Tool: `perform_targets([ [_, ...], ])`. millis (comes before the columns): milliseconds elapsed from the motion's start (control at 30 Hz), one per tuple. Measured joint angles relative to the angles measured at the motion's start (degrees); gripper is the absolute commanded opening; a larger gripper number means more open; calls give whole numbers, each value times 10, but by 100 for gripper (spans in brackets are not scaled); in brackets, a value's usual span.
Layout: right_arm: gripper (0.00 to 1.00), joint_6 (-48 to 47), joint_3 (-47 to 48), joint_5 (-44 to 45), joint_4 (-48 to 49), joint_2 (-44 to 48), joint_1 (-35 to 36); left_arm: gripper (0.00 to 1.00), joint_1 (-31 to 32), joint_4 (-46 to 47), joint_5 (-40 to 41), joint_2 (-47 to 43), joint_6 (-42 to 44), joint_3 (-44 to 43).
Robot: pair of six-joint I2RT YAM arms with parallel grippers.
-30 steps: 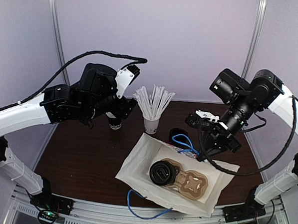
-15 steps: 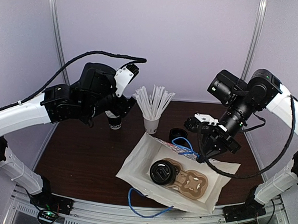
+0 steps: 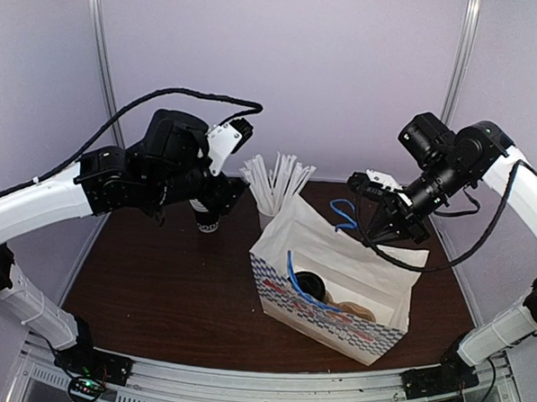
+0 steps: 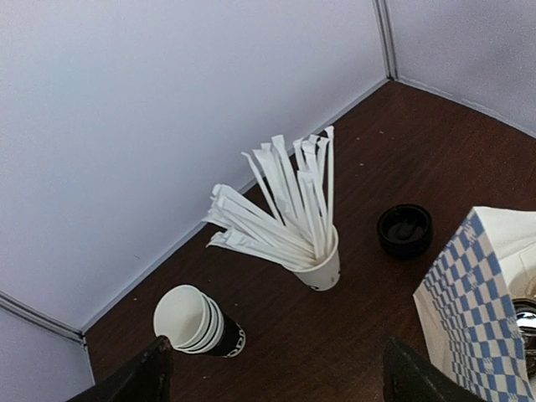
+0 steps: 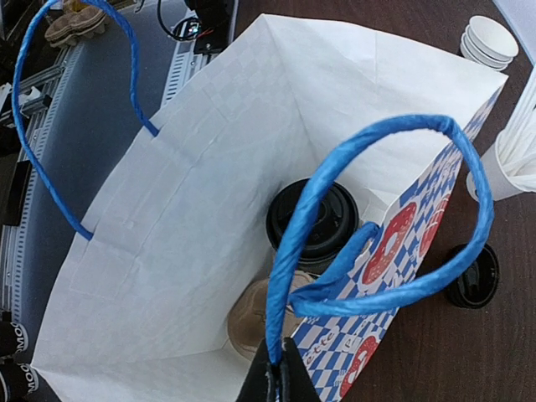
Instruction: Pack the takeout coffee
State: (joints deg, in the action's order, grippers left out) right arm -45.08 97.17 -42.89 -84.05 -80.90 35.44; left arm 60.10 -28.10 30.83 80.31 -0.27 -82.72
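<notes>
The left gripper (image 4: pixel 280 381) is held wide open, empty, near the straws (image 4: pixel 285 201); the paper bag (image 3: pixel 317 307) has been raised from flat to upright, the coffee cup (image 5: pixel 312 219) kept inside; its blue handle (image 3: pixel 342 209) is pinched in the closed right gripper (image 5: pixel 276 377); packing looks nearly done.

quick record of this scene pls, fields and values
bag: upright, white with blue checks
coffee: lidded, inside bag with cardboard carrier
right jaws: shut on blue handle
left jaws: open, holding nothing, above cup stack
also on table: cup of straws, loose black lid
</notes>
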Motion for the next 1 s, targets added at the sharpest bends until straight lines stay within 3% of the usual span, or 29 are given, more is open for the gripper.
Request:
perform_targets([
  [167, 22, 3, 0, 7, 20, 0, -39, 82, -16, -84, -122, 53, -78, -99],
  [300, 25, 14, 0, 9, 41, 0, -61, 81, -16, -143, -216, 131, -137, -204],
  [467, 27, 28, 0, 8, 67, 0, -70, 75, -16, -217, -256, 233, -183, -289],
  [533, 27, 33, 0, 8, 73, 0, -71, 67, -16, -253, -256, 277, -195, -327],
  [833, 32, 45, -15, 13, 88, 27, -76, 0, -16, -327, -254, 326, -231, -383],
  [1000, 39, 47, -18, 24, 88, 57, -82, 0, -16, -341, -236, 318, -243, -382],
])
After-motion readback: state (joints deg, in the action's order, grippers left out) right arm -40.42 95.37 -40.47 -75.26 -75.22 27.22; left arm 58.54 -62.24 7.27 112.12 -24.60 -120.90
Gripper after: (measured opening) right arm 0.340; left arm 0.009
